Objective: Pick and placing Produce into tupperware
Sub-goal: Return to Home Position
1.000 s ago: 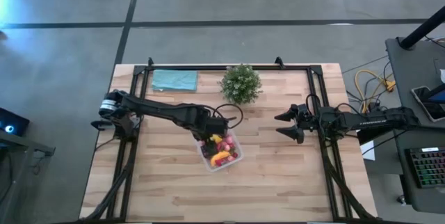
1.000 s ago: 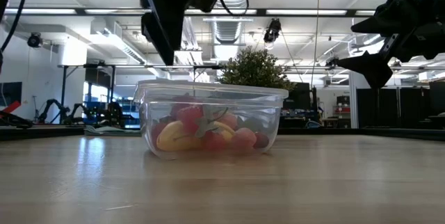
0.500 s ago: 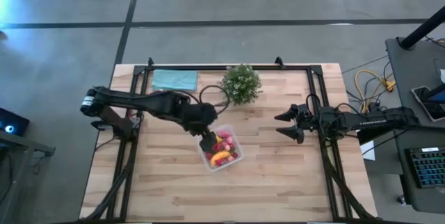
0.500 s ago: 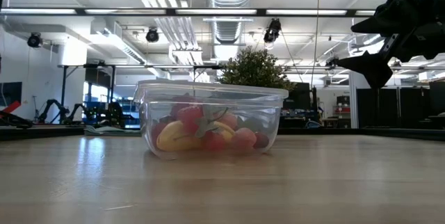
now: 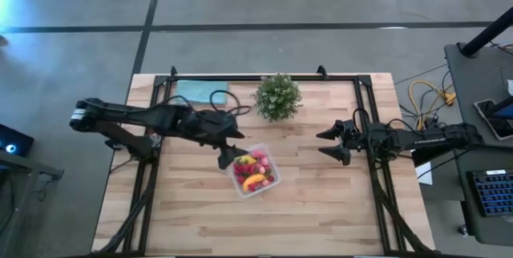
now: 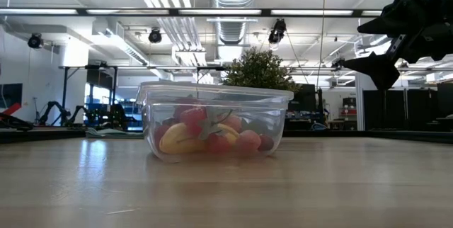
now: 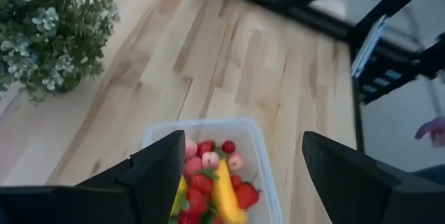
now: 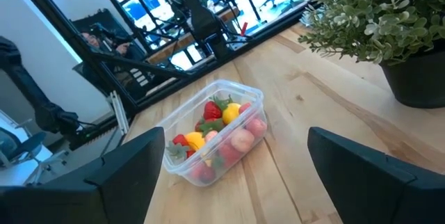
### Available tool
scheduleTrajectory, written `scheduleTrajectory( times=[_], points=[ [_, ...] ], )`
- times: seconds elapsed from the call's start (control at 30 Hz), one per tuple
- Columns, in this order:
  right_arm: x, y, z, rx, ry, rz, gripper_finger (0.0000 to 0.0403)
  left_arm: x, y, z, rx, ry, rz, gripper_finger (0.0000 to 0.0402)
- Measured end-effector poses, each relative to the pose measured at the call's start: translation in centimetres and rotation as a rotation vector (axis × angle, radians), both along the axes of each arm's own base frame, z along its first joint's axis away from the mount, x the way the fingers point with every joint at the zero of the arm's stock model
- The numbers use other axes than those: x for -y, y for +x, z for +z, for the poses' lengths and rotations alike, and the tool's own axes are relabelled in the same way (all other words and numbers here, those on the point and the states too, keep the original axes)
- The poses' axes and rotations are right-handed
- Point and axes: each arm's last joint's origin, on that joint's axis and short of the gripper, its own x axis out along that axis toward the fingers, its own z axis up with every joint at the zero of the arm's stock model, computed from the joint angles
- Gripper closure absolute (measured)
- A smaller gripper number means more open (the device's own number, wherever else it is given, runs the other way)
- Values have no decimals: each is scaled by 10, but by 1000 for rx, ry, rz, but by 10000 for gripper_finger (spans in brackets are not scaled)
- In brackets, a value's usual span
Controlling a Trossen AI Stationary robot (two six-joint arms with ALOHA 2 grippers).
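The clear tupperware [image 5: 275, 179] stands near the table's middle, its bottom on the wood. Inside it lies the produce [image 5: 252, 168]: red strawberry pieces, pink ones and a yellow-orange banana [image 7: 226, 197]. My left gripper [image 5: 229, 155] hangs open in the air just left of the tupperware and above it, slanting down toward it with nothing between its fingers. In the left wrist view the tupperware [image 7: 208, 123] shows between the two fingers. My right gripper [image 5: 327, 143] waits open at the table's right, pointing level toward the tupperware [image 8: 236, 88].
A bushy green potted plant [image 5: 278, 96] stands behind the tupperware at the far middle. A flat teal cloth [image 5: 200, 91] lies at the far left, partly under my left arm. Bare wood spreads across the near half of the table.
My left gripper has risen from just over the tupperware, tipping from pointing steeply down to a shallower slant. It has stayed open. The tupperware and produce have kept still.
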Motion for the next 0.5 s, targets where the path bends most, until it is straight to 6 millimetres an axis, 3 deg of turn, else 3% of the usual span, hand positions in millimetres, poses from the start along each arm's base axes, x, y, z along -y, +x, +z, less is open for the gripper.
scheduleTrajectory(
  times=[0.23,0.5],
  points=[
    [0,0,0,0,0,0,53,-10,-46,-35,247,-25,-14,125],
    [0,0,0,0,0,0,57,-26,-104,-65,376,-10,59,125]
  ],
)
